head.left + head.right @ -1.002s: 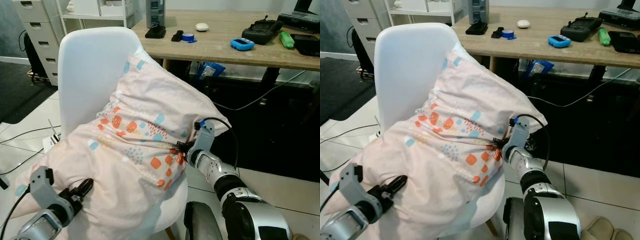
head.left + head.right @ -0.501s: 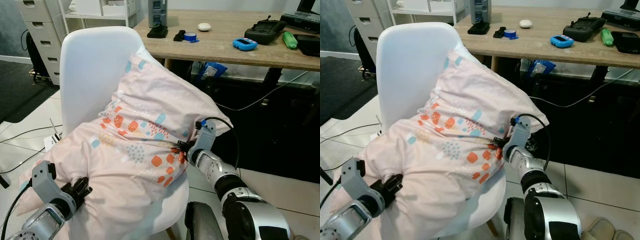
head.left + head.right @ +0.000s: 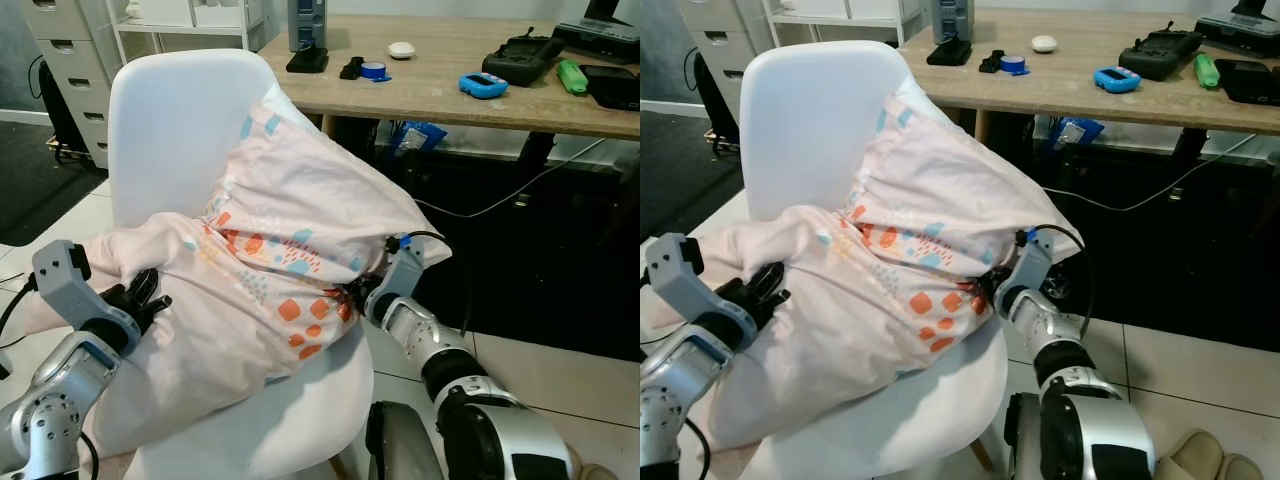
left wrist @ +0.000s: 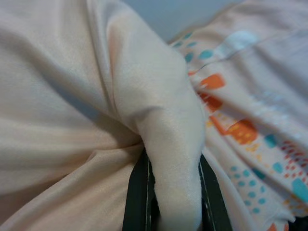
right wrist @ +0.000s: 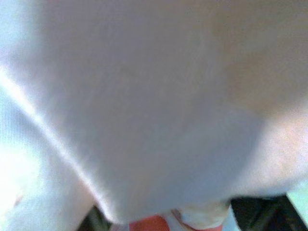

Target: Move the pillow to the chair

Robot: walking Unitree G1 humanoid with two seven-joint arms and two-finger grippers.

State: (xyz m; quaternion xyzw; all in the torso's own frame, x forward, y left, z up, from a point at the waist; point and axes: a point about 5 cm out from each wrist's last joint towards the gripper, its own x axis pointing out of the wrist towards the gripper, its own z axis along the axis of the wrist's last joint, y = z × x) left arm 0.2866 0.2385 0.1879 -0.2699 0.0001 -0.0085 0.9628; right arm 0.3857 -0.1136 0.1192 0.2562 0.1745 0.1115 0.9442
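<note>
A pale pink pillow (image 3: pixel 290 220) with orange and teal spots lies across the white chair (image 3: pixel 180 130), leaning on its backrest. My left gripper (image 3: pixel 143 293) is shut on the pillow's left end; in the left wrist view a fold of pillow fabric (image 4: pixel 173 159) is pinched between the black fingers (image 4: pixel 136 192). My right gripper (image 3: pixel 352 294) is open at the pillow's right edge, over the seat's right side, with its fingertips buried in cloth. The right wrist view is a blur of pale pillow (image 5: pixel 154 106) fabric.
A wooden desk (image 3: pixel 450 95) stands behind the chair with a blue tape roll (image 3: pixel 374 71), a blue device (image 3: pixel 484 85) and a black controller (image 3: pixel 522 58) on it. White drawers (image 3: pixel 60 70) stand at the far left. Cables cross the tiled floor (image 3: pixel 545 375).
My left gripper has risen and pulled the pillow's left end up and to the left, bunching it above the seat. The right gripper is open at its edge. The camera has shifted slightly.
</note>
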